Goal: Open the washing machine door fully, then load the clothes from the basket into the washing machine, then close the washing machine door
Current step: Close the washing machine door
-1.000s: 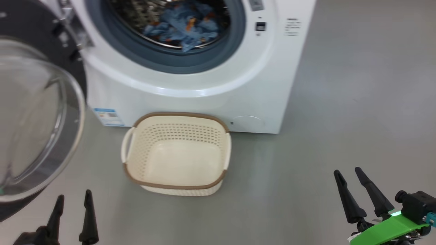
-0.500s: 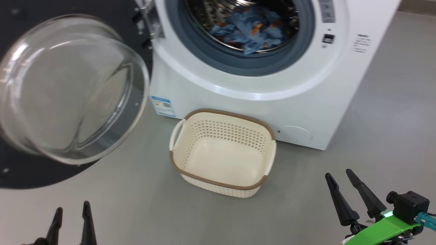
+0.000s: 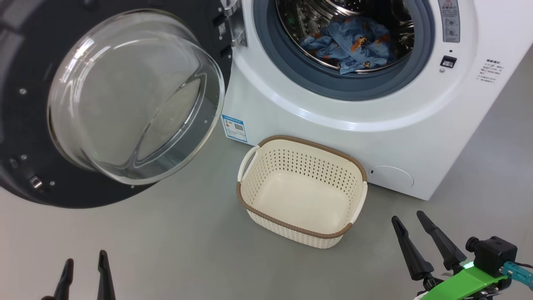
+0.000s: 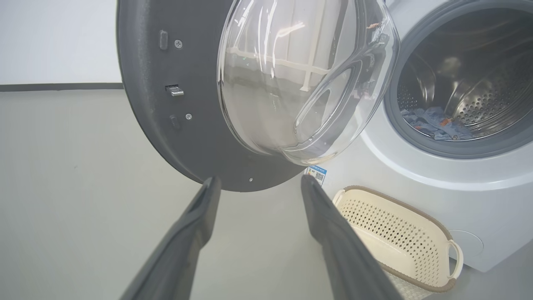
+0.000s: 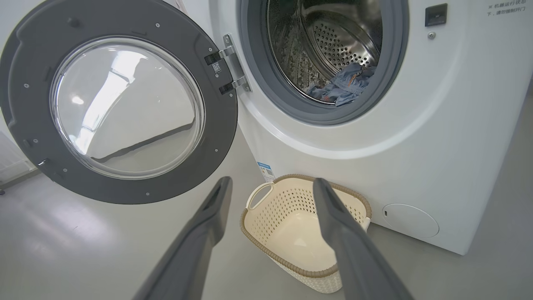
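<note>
basket [image 3: 306, 164] apart from right pincer [image 3: 407, 215]

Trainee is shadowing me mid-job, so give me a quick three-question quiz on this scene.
1. True or false: the basket is empty.
2. Where are the clothes? A. in the basket B. in the washer C. on the floor
3. Fill in: the door stands ___.
Key: 1 true; 2 B; 3 open.
</note>
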